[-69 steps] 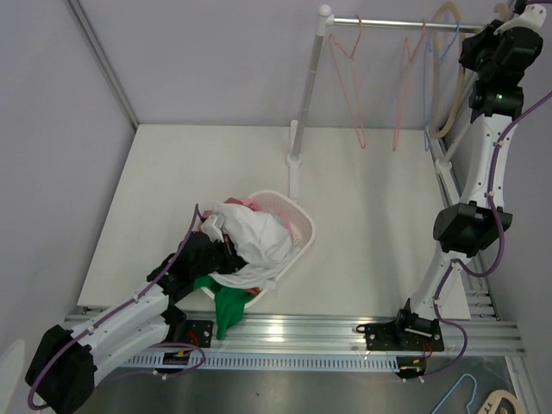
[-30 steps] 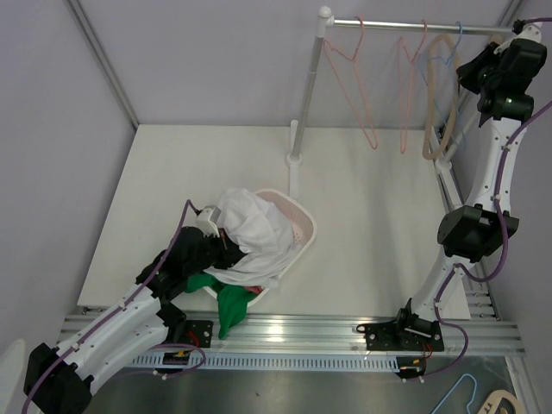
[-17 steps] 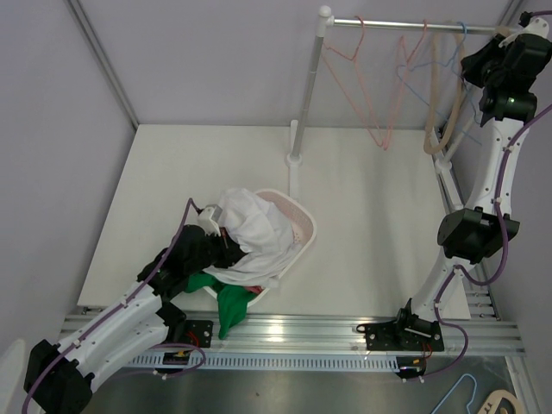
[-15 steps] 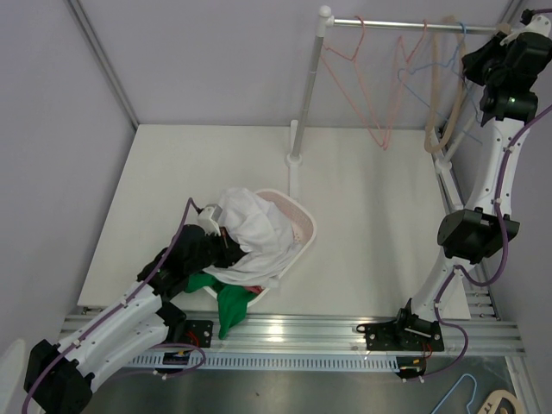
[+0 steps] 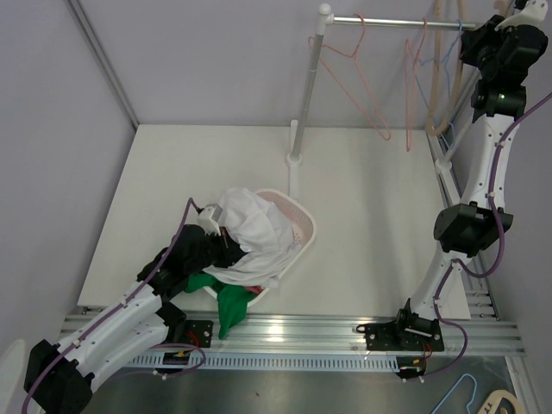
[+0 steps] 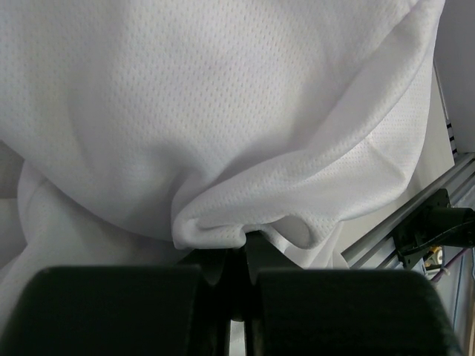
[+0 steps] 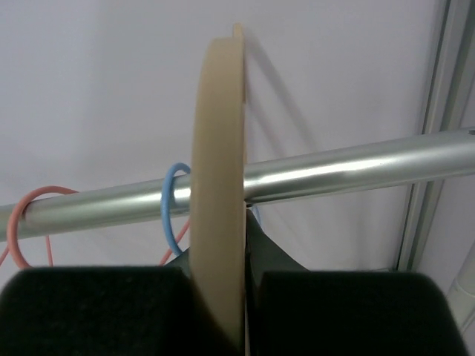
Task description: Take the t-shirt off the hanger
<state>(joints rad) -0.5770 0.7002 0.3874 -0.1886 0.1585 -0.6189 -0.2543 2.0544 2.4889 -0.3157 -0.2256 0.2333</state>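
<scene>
The white t-shirt [image 5: 254, 228] lies heaped on the pink basket [image 5: 304, 226], off any hanger. My left gripper [image 5: 226, 250] is shut on a fold of its hem; in the left wrist view the mesh cloth [image 6: 223, 111] fills the frame and bunches into the closed jaws of that gripper [image 6: 236, 252]. My right gripper [image 5: 468, 45] is raised at the right end of the rail [image 5: 388, 23], shut on the beige hanger [image 5: 444, 99]. In the right wrist view that hanger [image 7: 219, 170] stands edge-on against the rail [image 7: 341, 169], pinched in the gripper [image 7: 243, 297].
Two pink wire hangers [image 5: 366, 73] [image 5: 411, 86] and a blue one [image 5: 429, 82] hang on the rail; the blue hook [image 7: 172, 208] sits beside the beige hanger. The rack post [image 5: 306, 95] stands behind the basket. A green garment [image 5: 228, 306] spills over the basket's near edge.
My right arm has kept the beige hanger up at the rail, and the wire hangers have swung. My left gripper holds the t-shirt almost still at the basket.
</scene>
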